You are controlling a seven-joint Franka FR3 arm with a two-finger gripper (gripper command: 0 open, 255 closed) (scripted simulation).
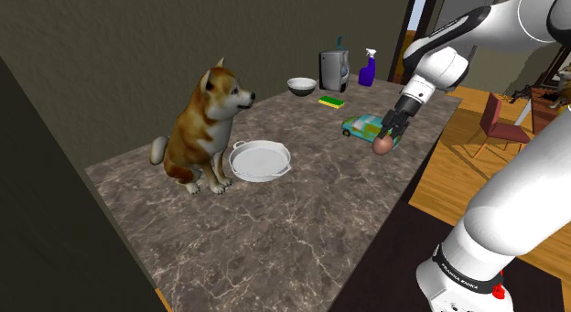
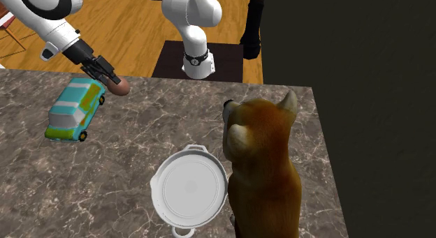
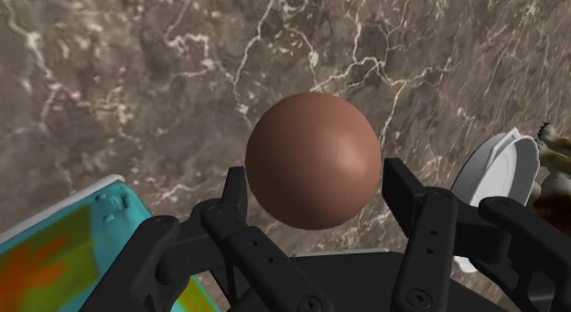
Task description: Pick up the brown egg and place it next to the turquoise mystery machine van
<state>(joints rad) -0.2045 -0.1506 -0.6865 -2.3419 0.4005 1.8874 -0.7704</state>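
Note:
My black gripper (image 1: 386,138) is shut on the brown egg (image 1: 382,146), one finger on each side of it. In the wrist view the egg (image 3: 313,159) sits between the fingers (image 3: 236,199), over the marbled counter (image 3: 137,91). The turquoise van (image 1: 364,127) with green and orange markings stands upright just beside the egg, toward the shoulder view's left. In the second exterior view the egg (image 2: 120,86) hangs close to the van's (image 2: 73,109) roof end, near the counter's edge on the robot's side. I cannot tell whether the egg touches the counter.
A brown and white dog figure (image 1: 203,127) and a white two-handled pan (image 1: 260,160) occupy the counter's middle. At the far end stand a white bowl (image 1: 301,85), a green sponge (image 1: 331,102), a grey appliance (image 1: 334,70) and a blue spray bottle (image 1: 368,68). The counter edge runs right beside the egg.

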